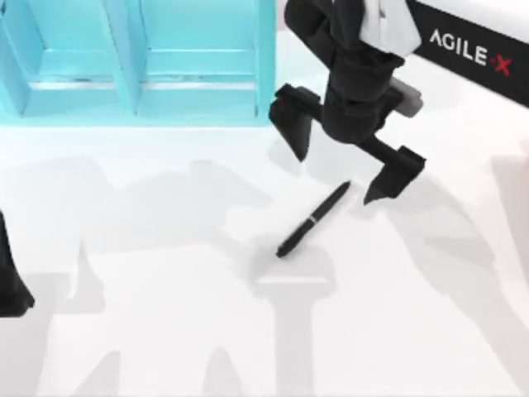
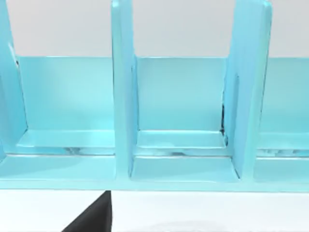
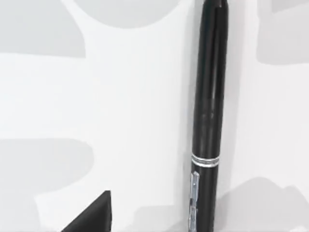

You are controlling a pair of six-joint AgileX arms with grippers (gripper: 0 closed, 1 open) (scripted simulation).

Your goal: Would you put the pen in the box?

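1. Top view: pen [image 1: 314,221] flat on table [image 1: 165,331], lying diagonally, well apart from blue box [image 1: 140,58], toward the table's near side and right of it.
2. Right gripper [image 1: 337,168] just beside pen's upper end, fingers spread wide, holding nothing. Spread looks set to straddle the barrel, and the jaw line looks roughly across the pen, so probably needs no wrist rotation first.
3. Right wrist view: pen [image 3: 208,121] close under the camera, silver band and clip visible, one fingertip [image 3: 91,215] beside it, not touching. Descent not yet finished.
4. Left gripper [image 1: 12,281] parked far from pen at table's left edge; finger state: cannot tell.
5. Left wrist view: box [image 2: 125,96] dividers upright, compartments open to receive the pen.
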